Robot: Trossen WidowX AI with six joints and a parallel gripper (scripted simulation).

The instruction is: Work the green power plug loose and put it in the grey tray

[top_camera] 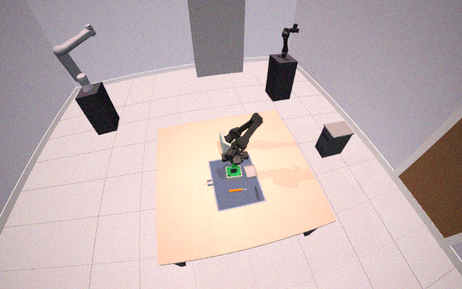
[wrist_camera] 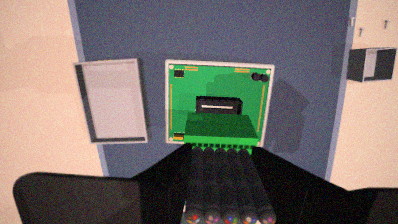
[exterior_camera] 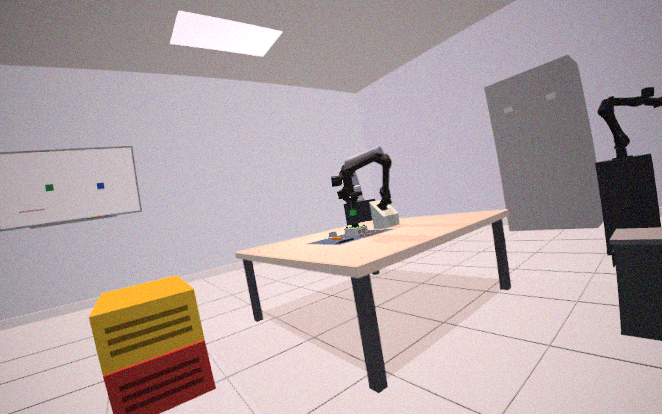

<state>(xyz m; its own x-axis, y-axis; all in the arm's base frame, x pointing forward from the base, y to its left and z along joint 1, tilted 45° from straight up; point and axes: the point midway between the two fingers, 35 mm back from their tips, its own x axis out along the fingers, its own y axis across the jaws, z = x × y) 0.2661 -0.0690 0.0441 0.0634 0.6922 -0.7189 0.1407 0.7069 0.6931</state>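
The green power plug (exterior_camera: 352, 212) (wrist_camera: 221, 127) is between my fingertips, with several dark wires behind it in the wrist view. My gripper (exterior_camera: 352, 208) (wrist_camera: 221, 152) is shut on it and holds it above the circuit board (top_camera: 228, 172) (exterior_camera: 355, 232) (wrist_camera: 183, 96), with a visible gap in the exterior view. The black socket (wrist_camera: 218, 106) on the board shows a pale slot, partly hidden behind the plug. The grey tray (top_camera: 250, 171) (wrist_camera: 113, 102) is empty and lies beside the board, to its left in the wrist view.
A blue mat (top_camera: 225, 199) (wrist_camera: 215, 30) lies under board and tray. An orange-handled tool (top_camera: 235, 190) and dark tweezers (top_camera: 257, 193) lie on it. A small dark box (wrist_camera: 385, 65) and screws are beside the mat. A pale slanted box (exterior_camera: 386, 218) stands behind, near the arm.
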